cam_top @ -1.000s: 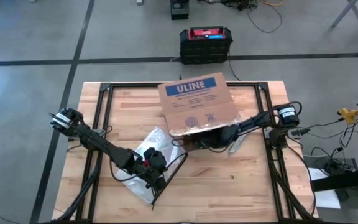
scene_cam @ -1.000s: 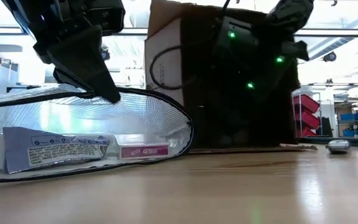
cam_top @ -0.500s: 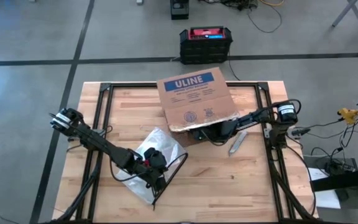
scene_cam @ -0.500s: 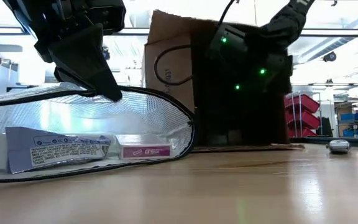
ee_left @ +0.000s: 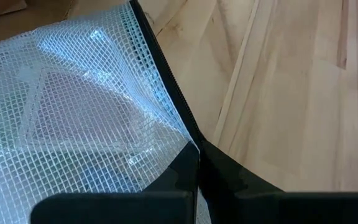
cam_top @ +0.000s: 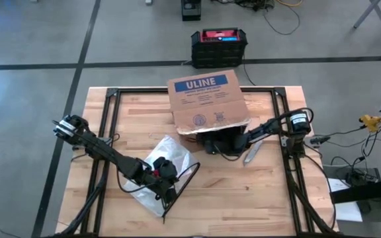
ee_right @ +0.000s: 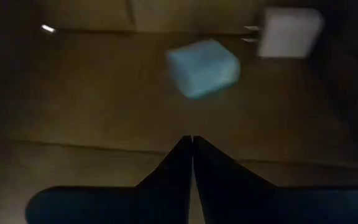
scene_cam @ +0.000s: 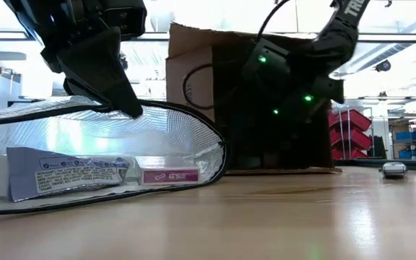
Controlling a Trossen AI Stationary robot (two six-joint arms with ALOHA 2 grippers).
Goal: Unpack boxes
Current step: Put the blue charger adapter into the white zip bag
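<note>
The brown cardboard box (cam_top: 207, 99) with the blue ULINE label lies on its side at the table's far middle, its opening toward the near edge. My right gripper (ee_right: 191, 140) is shut and reaches inside it from the right, hidden under the top flap in the high view. Ahead of it, inside the box, lie a pale blue packet (ee_right: 202, 67) and a white item (ee_right: 289, 32). At the near left my left gripper (ee_left: 196, 149) is shut on a clear mesh bag (cam_top: 167, 155) that rests on the table with packets in it. My left gripper pinches the bag's black zipper rim (ee_left: 178, 106) between its two fingers, coming slanting down from the table's left. That rim is held up off the table (scene_cam: 132, 112), so the mouth gapes, while the bag's lower side lies on the wood. My right gripper: I cannot tell whether its shut tips touch the box's inner floor (ee_right: 104, 93).
A small grey metal tool (cam_top: 251, 153) lies on the wood just right of the box, under my right arm. A black-and-red case (cam_top: 219, 47) stands on the floor beyond the far edge. Bare wood lies along the near edge.
My right gripper has gone deeper into the box, toward the table's far side, rolling as it went. The box's top has come down lower and the box has shifted slightly toward the far left. The bag has not moved.
</note>
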